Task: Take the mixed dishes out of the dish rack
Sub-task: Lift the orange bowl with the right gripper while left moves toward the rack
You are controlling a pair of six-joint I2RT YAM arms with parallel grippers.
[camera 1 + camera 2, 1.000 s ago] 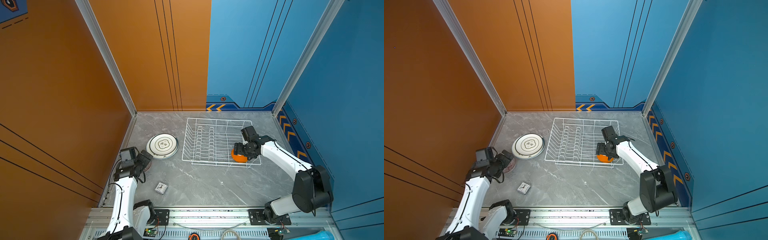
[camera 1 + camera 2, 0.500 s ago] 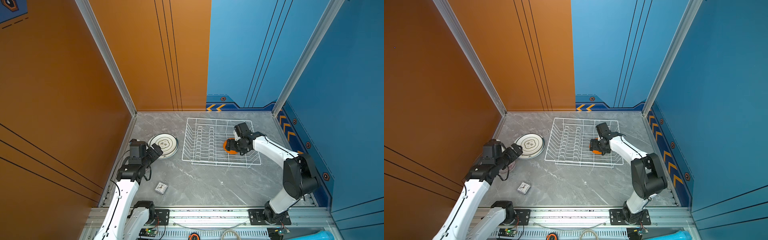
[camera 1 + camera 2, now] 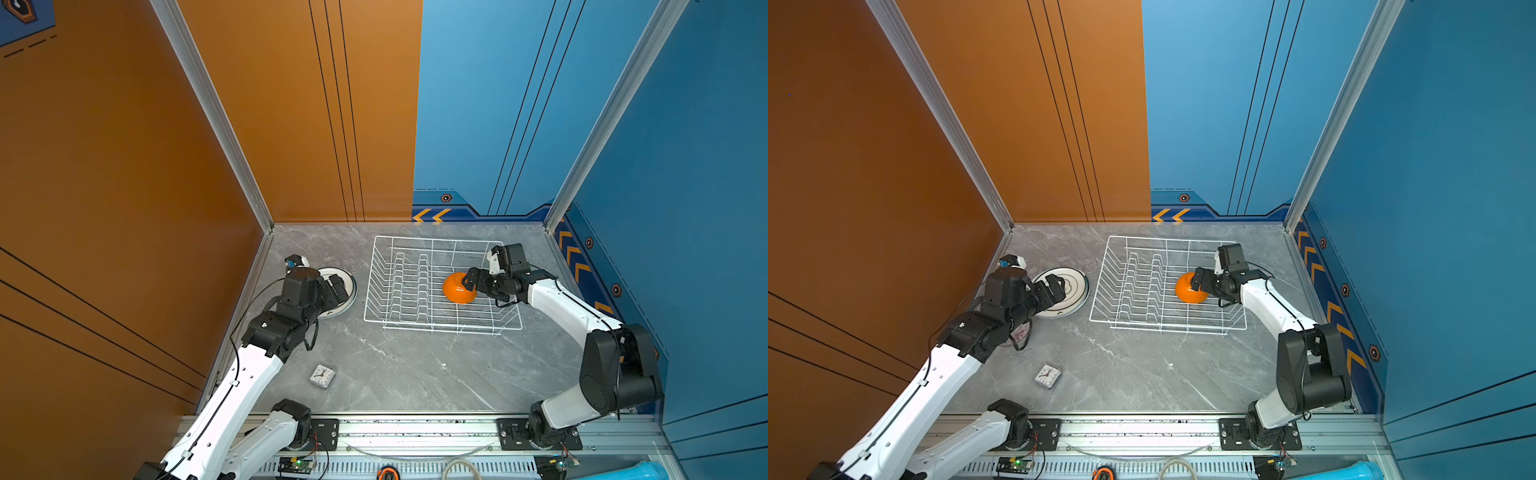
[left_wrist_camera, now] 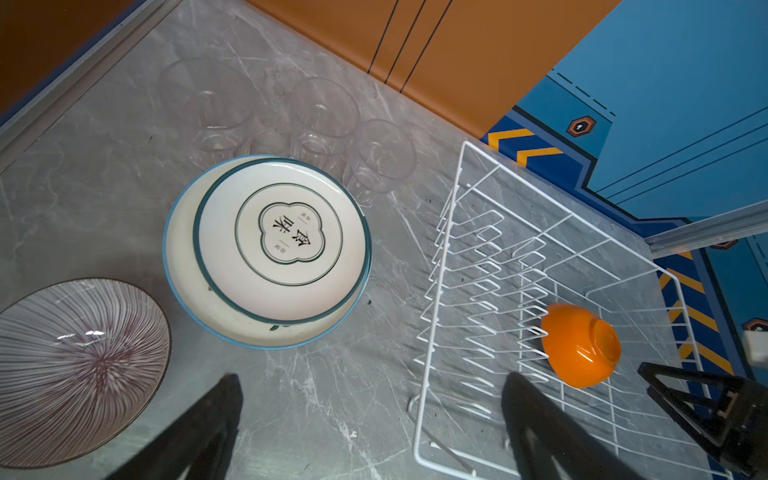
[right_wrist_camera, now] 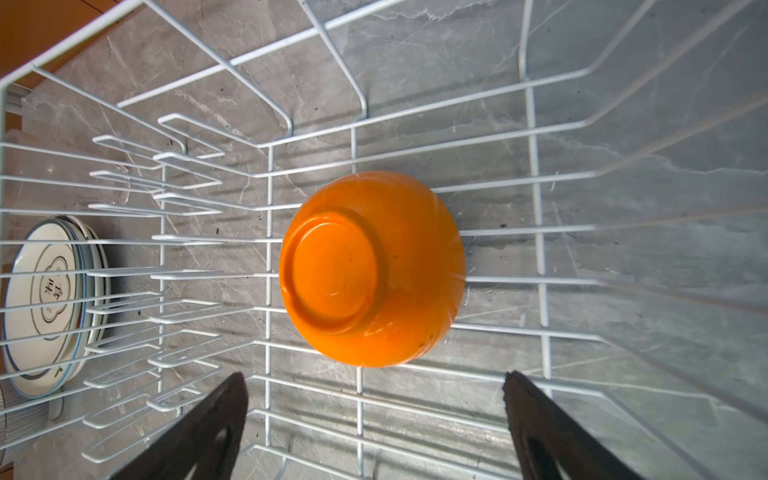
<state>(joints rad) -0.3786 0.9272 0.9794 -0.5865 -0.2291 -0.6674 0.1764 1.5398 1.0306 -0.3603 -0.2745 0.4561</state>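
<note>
Orange bowl [image 5: 370,270], glossy and round, now lies released, upturned, in the white wire dish rack [image 3: 432,331]; right claw [image 5: 374,376] and left claw [image 4: 372,378] gape wide.

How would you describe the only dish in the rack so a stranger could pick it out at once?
Find the white wire dish rack at the back of the grey table. In its flat section beside the zigzag dividers lies the orange bowl, bottom up. It is the only brightly coloured dish; the plates and glasses outside are white, purple-striped or clear.
</note>
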